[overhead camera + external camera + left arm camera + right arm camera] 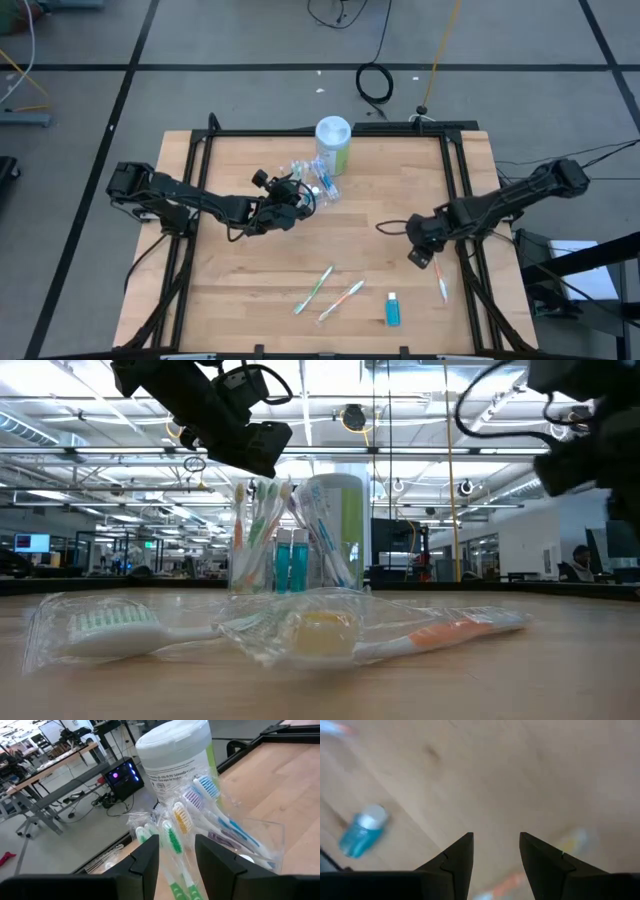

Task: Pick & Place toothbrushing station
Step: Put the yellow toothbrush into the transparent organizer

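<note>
A small clear cup (316, 186) stands on the table in front of a white and green canister (333, 145). It holds several wrapped toothbrushes (200, 795) and blue tubes (290, 563). My left gripper (292, 203) is at the cup's left side, part open and empty, just short of a green toothbrush (173, 841). My right gripper (421, 257) hovers open and empty over the table's right part, beside an orange toothbrush (441, 286). A blue tube (392, 310) and two more toothbrushes (313, 289) (342, 300) lie flat near the front edge. My left gripper has nothing between its two fingers; the wrapped green toothbrush is beyond the gap. The fingers come slanting from the table's left and stop short of the handle. The head points up beside the brushes in the cup. Its lower end is hidden.
A black frame (300, 131) runs around the tabletop's far and side edges. Bare wood lies between the cup and the toothbrushes near the front edge. The blue tube also shows in the right wrist view (362, 830).
</note>
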Robot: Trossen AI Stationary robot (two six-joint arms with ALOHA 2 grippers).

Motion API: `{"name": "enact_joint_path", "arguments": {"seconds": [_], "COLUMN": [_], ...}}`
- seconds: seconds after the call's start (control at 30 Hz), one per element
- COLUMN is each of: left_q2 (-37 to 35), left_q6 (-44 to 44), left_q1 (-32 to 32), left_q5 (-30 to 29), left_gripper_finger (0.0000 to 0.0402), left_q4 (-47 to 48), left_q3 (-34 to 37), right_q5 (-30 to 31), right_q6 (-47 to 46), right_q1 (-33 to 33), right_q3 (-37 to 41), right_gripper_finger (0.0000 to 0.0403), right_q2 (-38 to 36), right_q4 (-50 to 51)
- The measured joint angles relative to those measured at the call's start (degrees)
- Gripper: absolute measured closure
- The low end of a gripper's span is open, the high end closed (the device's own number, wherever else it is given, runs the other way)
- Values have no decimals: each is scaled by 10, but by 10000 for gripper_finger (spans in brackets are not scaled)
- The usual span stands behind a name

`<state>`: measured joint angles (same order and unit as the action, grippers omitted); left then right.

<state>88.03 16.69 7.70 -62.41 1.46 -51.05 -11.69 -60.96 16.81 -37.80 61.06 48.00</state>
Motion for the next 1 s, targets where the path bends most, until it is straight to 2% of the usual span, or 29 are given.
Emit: {"name": "enact_joint_path", "arguments": {"seconds": [0.3,0.47,0.73,1.0], "left_q2": [0,0,0,0], "left_q6": [13,25,26,27], "left_q1": [-14,-23,-32,-32], "left_q5": [3,31,41,41], "left_gripper_finger": [268,268,268,268], "left_q4": [-4,-5,-4,-4], "left_q3": [0,0,0,0], "right_q5": [-5,3,11,11], "right_q6": [-107,-138,-151,-160], "right_q1": [39,58,81,81], "right_q3": [0,1,39,92], "right_gripper_finger": [252,252,252,252], "right_q2": [0,0,0,0], "right_q4": [70,86,78,12]}}
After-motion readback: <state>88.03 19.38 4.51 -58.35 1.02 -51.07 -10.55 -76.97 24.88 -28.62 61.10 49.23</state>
